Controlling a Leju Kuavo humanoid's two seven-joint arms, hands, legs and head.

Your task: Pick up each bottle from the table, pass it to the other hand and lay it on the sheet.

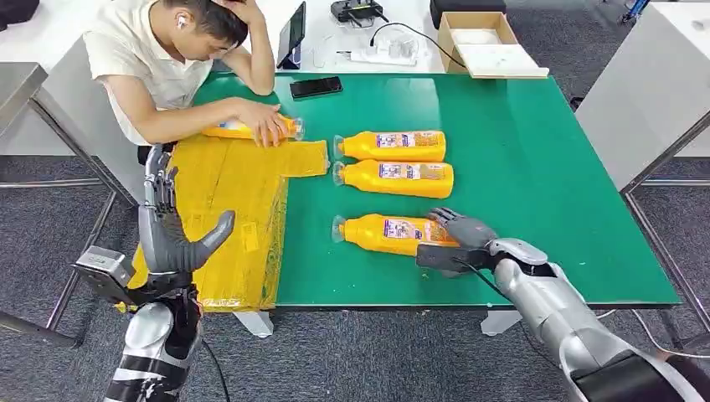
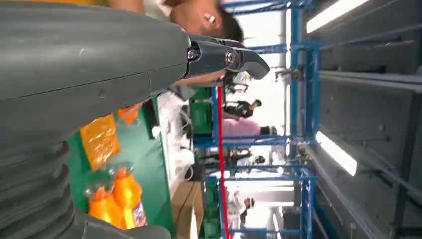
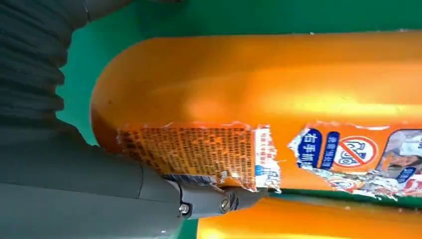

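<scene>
Three orange bottles lie on their sides on the green table [image 1: 536, 167]: two at the back [image 1: 400, 146] [image 1: 402, 178] and the nearest bottle [image 1: 381, 233]. My right hand [image 1: 456, 239] is open around the nearest bottle at its base end, fingers over the top and thumb along the near side. Up close, a finger [image 3: 209, 199] presses against that bottle's torn label [image 3: 259, 79]. The bottle still lies on the table. A fourth bottle [image 1: 230, 130] rests on the yellow sheet [image 1: 234, 218] under a person's hand [image 1: 268, 124]. My left hand [image 1: 167, 230] is raised over the sheet's near left edge, fingers spread, holding nothing.
A person leans on the table's far left corner, beside the sheet. A black phone [image 1: 316, 86] lies at the table's back edge. A cardboard box [image 1: 481, 42] and a power strip [image 1: 381, 55] sit on the white desk behind. The table's right half is bare green.
</scene>
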